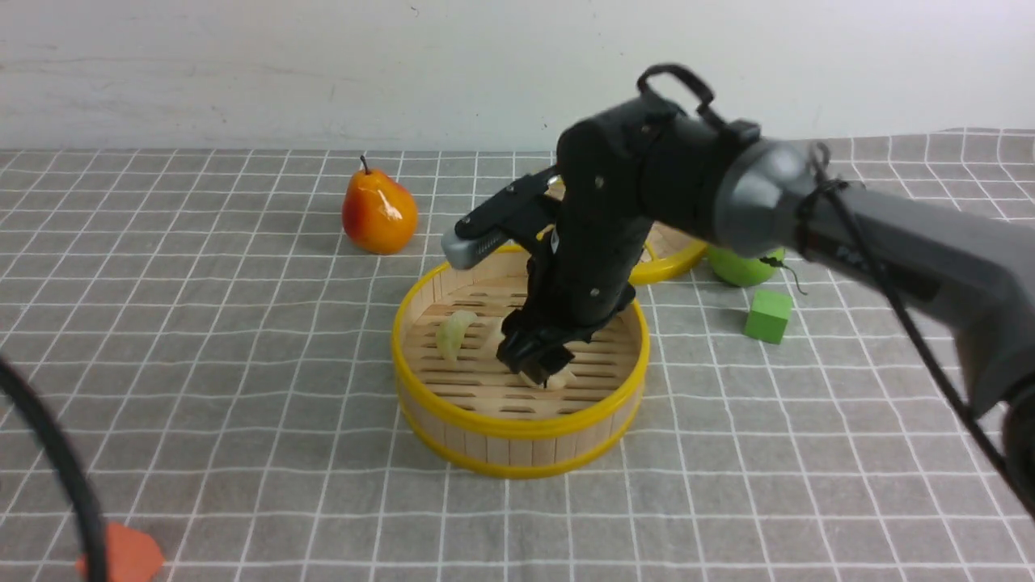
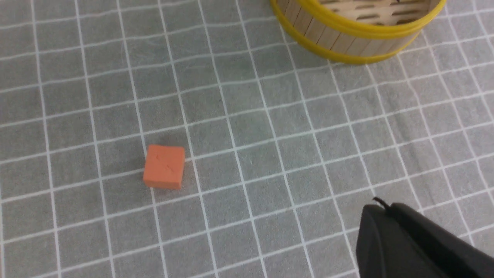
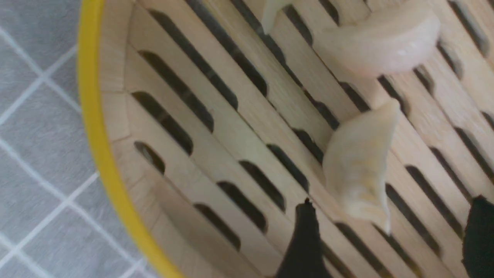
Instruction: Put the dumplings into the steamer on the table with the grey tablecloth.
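Right gripper (image 1: 538, 368): lowered inside the steamer (image 1: 517, 427), near the centre of its slatted floor, jaws spread wide and holding nothing. First cream-white dumpling (image 3: 359, 170): on the floor between the two black fingertips (image 3: 305, 239), touching neither in the right wrist view. Second cream-white dumpling (image 3: 380, 42): on the floor just past the first, apart from it. Pale green dumpling (image 1: 454, 333): on the floor at 9 o'clock from the gripper, near the wall. Left gripper (image 2: 389, 227): closed, over the grey tablecloth (image 2: 270, 154), well apart from the steamer. Surroundings, by clock face from the steamer in the front view: pear (image 1: 378, 212) at 10, well apart; lid (image 1: 671, 259) at 1, just behind the rim and partly hidden by the arm; green fruit (image 1: 740, 267) at 2; green block (image 1: 768, 315) at 3; orange block (image 2: 164, 166) at 8, well apart. Open room: bare cloth from 4 round to 9.
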Tool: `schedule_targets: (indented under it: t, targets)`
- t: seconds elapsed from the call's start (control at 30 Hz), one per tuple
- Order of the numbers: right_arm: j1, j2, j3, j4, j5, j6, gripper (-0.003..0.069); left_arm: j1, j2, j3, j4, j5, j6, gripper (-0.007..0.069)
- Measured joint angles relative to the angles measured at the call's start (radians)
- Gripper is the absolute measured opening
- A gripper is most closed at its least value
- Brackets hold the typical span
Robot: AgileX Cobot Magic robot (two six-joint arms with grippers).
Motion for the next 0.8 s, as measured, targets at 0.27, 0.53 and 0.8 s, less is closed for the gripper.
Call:
schedule_targets:
  t: [0.27, 0.53, 0.8]
  targets:
    - [-0.001, -0.27, -0.008, 0.18, 0.172, -0.04, 0.026, 0.0, -0.34, 0.29, 0.0, -0.261, -0.043, -0.0013]
    - [-0.001, -0.524, 0.126, 0.334, 0.145, -0.138, -0.0006, 0.0, -0.451, 0.478, 0.0, -0.47, -0.123, -0.0011]
    - [-0.001, -0.907, 0.537, 0.345, -0.101, -0.145, -0.002, 0.0, -0.451, 0.517, 0.0, -0.442, -0.127, -0.0005]
